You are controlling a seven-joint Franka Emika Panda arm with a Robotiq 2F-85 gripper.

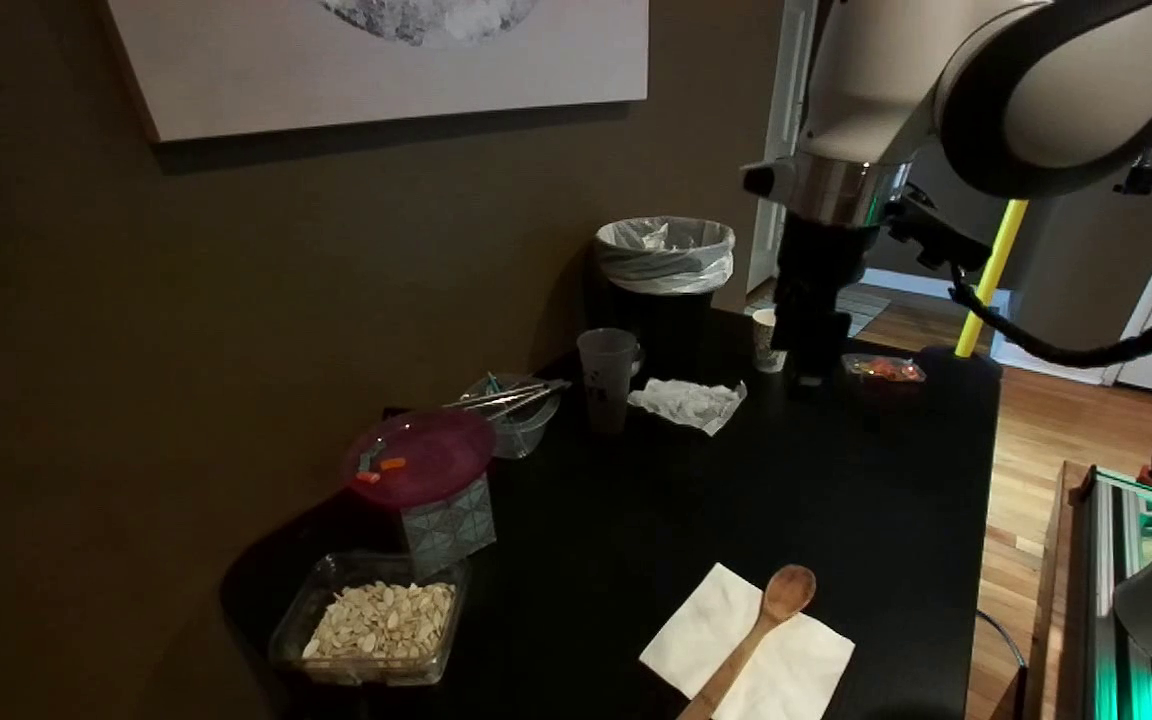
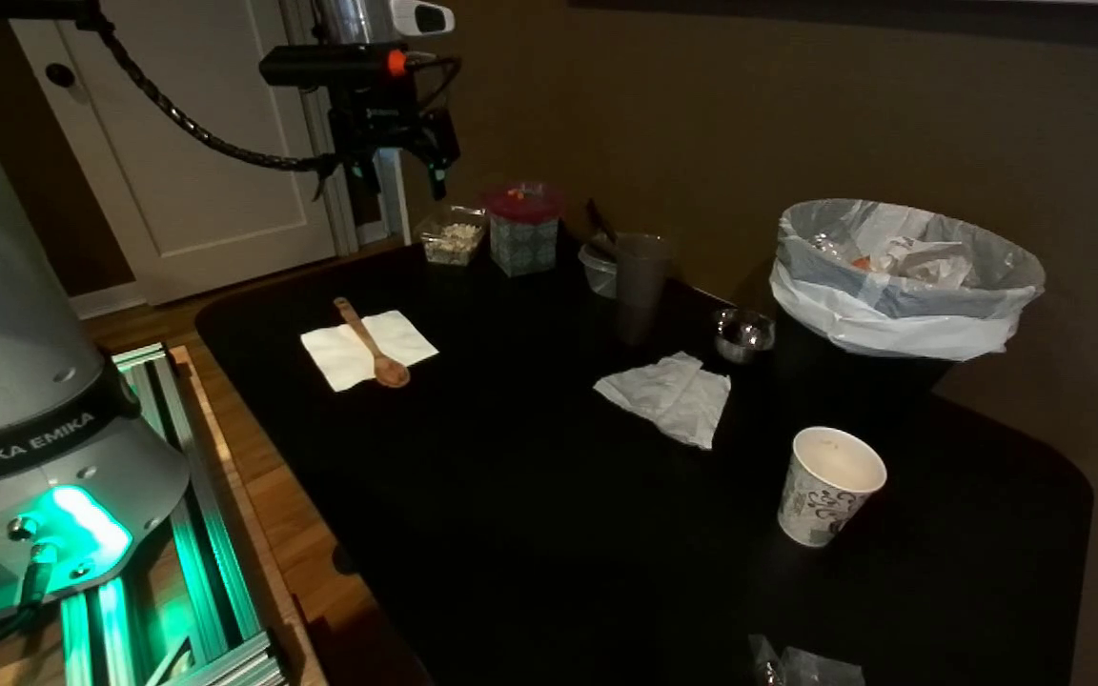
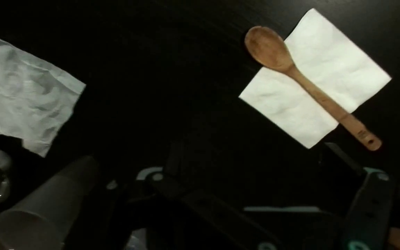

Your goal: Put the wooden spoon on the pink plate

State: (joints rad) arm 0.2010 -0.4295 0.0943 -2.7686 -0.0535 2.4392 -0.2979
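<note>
The wooden spoon lies across a white napkin on the black table. It also shows in an exterior view and the wrist view, its bowl and handle end overhanging the napkin. The pink plate rests on a patterned box, with a few small orange and grey pieces on it. It also shows in an exterior view. The plate is out of the wrist view. My gripper is open and empty, high above the table. In the wrist view its fingers are wide apart, below the napkin in the picture.
A clear tub of pale flakes stands beside the box. A clear bowl with utensils, a tall frosted cup and crumpled paper lie along the wall side. A paper cup, metal cup and lined bin are farther along.
</note>
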